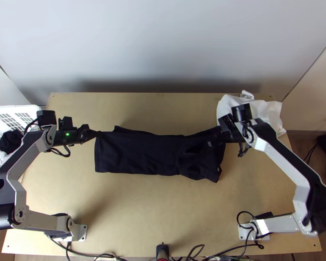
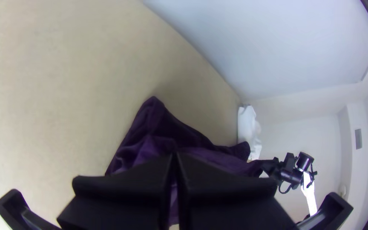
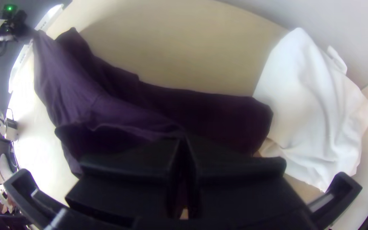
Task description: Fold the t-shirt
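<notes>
Fingers of the left gripper, in the top view, are closed on an upper corner of the dark, near-black fabric t-shirt. It lies in a long strip across the light wooden table, both ends drawn up toward the grippers. Fingers of the right gripper are pressed together over its other end, near the crumpled white cloth. It looks light and limp, so I'd expect the span to sag unless both holds keep it gently taut.

From the left wrist view, the fingers meet over gathered fabric, with loose folds beyond. Soft knit like this should pinch easily but crease; a grip right at the corner would drag less of the lower layer.

In the right wrist view, the fingertips come together on a raised ridge of the upper layer, a dark hollow opening beside it. I'd take hold along that edge, catching just the layers meant to move, since thin fabric could slip out of a shallow bite.
</notes>
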